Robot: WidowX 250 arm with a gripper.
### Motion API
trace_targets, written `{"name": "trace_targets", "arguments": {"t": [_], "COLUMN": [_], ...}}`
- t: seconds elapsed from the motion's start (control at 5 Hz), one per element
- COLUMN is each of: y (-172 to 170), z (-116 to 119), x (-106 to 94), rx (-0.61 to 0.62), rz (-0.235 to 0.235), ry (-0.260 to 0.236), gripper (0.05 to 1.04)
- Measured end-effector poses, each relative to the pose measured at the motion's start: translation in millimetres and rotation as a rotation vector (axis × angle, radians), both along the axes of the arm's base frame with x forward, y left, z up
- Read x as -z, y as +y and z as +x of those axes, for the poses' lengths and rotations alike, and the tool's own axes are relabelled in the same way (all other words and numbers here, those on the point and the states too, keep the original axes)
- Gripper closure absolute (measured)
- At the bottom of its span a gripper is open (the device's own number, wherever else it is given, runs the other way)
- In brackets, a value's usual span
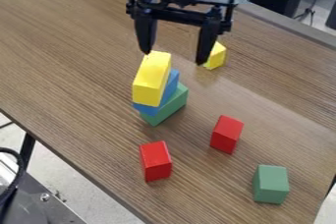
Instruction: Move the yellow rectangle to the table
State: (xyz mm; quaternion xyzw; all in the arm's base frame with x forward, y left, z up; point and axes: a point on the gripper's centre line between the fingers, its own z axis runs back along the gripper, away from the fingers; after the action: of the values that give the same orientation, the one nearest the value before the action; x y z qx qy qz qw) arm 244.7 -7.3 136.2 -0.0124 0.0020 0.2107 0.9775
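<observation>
Yellow rectangle lies lower left of my pincer in view, its long axis roughly crosswise to the line between my spread fingers.

No legible text, labels, brands, numbers or signs.
</observation>
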Motion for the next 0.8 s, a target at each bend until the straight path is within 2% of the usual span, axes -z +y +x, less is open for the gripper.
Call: {"name": "trace_targets", "arguments": {"t": [0.8], "y": [25], "z": [-10], "x": [15.4], "rx": [-0.088], "rz": [-0.052], "ry": [0.077], "gripper": [0.083]}}
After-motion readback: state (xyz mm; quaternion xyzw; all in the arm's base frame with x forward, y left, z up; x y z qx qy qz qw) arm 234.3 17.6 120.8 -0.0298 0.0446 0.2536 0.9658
